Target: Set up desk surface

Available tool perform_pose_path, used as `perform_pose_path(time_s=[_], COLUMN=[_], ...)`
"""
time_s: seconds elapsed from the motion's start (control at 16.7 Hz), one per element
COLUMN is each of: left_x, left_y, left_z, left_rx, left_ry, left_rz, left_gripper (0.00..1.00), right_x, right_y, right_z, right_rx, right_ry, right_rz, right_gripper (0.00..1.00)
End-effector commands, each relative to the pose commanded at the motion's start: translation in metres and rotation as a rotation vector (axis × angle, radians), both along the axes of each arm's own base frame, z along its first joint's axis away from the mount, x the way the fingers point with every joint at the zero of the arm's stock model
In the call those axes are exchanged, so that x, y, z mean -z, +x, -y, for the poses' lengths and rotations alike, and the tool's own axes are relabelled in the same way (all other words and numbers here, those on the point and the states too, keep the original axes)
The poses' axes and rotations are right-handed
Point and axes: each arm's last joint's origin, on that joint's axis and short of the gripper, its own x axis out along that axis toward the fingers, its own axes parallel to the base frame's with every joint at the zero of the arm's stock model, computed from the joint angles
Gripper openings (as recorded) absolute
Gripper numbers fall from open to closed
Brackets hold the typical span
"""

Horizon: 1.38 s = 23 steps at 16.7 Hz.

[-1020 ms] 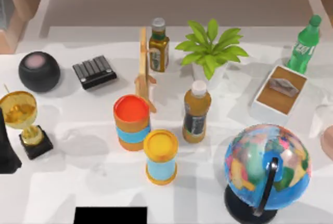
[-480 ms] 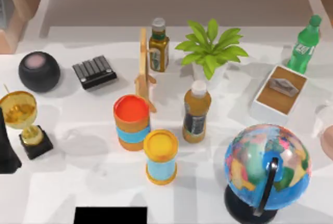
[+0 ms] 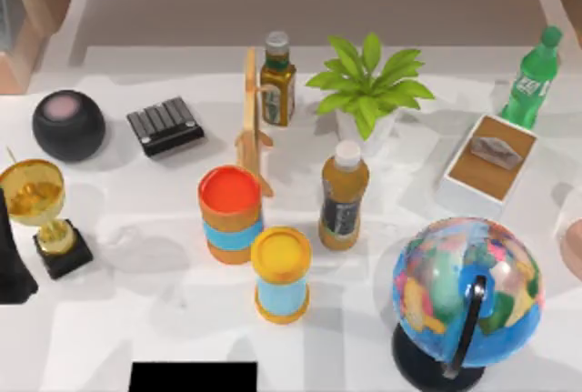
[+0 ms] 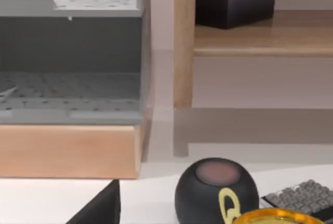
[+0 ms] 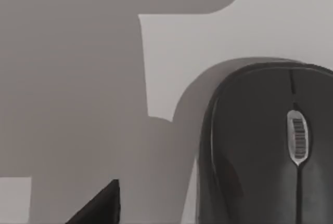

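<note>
Bench (image 3: 136, 319) crowded: globe (image 3: 466, 292), trophy (image 3: 36, 201), bottles, plant (image 3: 368, 83). Black mouse (image 5: 265, 146) under right wrist camera. Claw states: cannot tell. Arranging likely barely begun.

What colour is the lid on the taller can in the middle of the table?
Red-orange lid, with a light blue band round the can's orange body; the top view shows it best.

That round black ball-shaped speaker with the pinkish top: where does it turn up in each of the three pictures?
Top view: the black speaker stands on the white desk surface at the left, beside the gold trophy.
Left wrist view: low in the middle, with the trophy's rim in front.
Right wrist view: not in it; a black computer mouse is.
Shared landmark: the dark ribbed keypad next to the speaker.
</note>
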Motion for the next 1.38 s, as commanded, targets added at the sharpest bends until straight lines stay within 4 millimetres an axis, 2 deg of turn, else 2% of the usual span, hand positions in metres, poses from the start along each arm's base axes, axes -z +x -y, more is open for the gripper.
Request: perform_pose_path(time_s=[0.78, 1.38], left_x=[0.0, 0.0], left_y=[0.0, 0.0], left_z=[0.0, 0.0], left_rx=[0.0, 0.0], left_ry=[0.0, 0.0], left_rz=[0.0, 0.0], left_gripper=[1.0, 1.0], right_x=[0.0, -0.0005], right_y=[0.0, -0.0004], right_z=[0.0, 0.001], right_rx=[0.0, 0.004], right_ry=[0.0, 0.0], right_rz=[0.0, 0.001], right_gripper=[0.02, 0.0])
